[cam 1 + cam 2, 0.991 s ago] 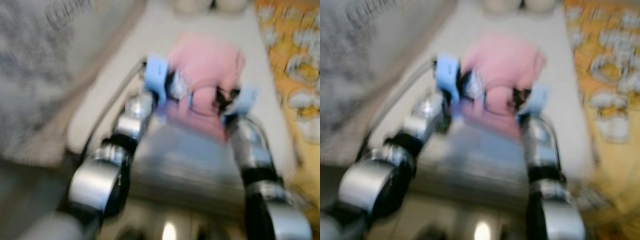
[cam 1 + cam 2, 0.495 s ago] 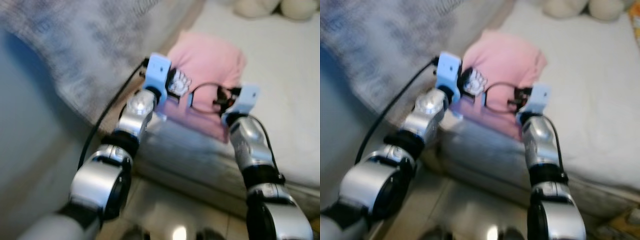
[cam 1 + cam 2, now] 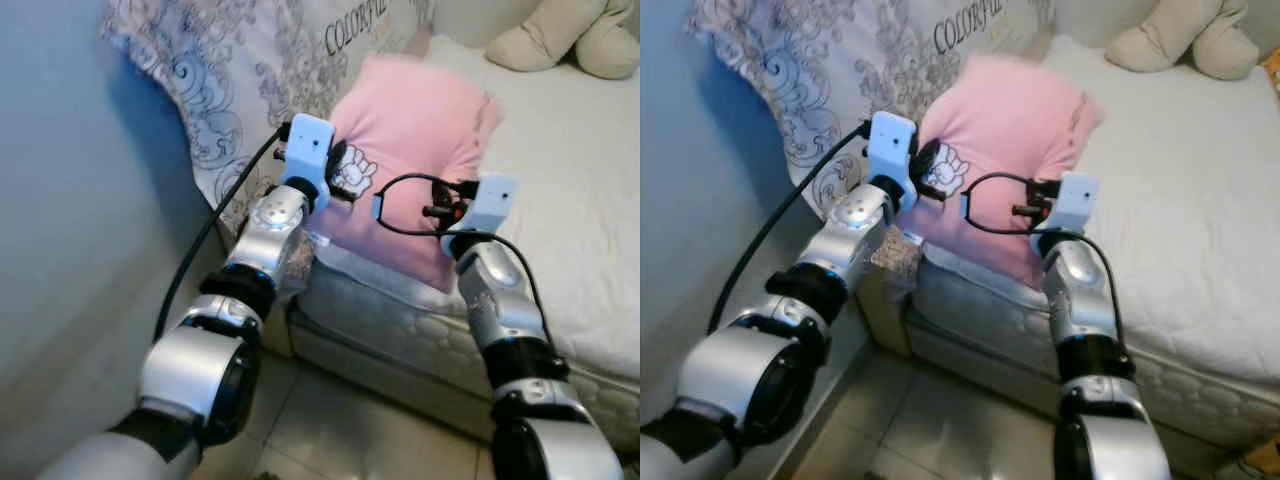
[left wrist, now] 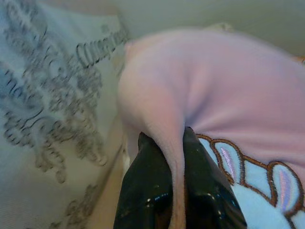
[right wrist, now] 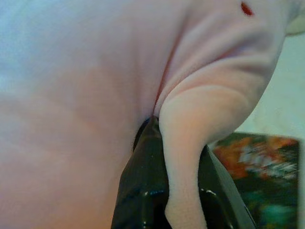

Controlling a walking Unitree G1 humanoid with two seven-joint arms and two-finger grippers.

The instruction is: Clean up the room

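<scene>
A pink pillow [image 3: 420, 120] with a small white cartoon patch is held up over the near edge of the bed, between both arms. My left gripper [image 3: 343, 178] is shut on a fold at the pillow's left side; in the left wrist view the black fingers [image 4: 145, 176] pinch a ridge of pink fabric [image 4: 228, 90]. My right gripper [image 3: 442, 208] is shut on the pillow's lower right part. In the right wrist view a pink fold [image 5: 86, 95] hangs between its fingers [image 5: 143, 157].
A white mattress [image 3: 570, 200] stretches to the right, with a beige plush toy [image 3: 565, 40] at its far end. A grey patterned pillow [image 3: 250, 70] with lettering leans against the blue-grey wall [image 3: 70, 200] on the left. Pale tiled floor [image 3: 350, 420] lies below the bed edge.
The camera has swung left and the picture has sharpened; the orange patterned cloth has left the view. Both grippers keep hold of the pink pillow, now nearer the patterned pillow.
</scene>
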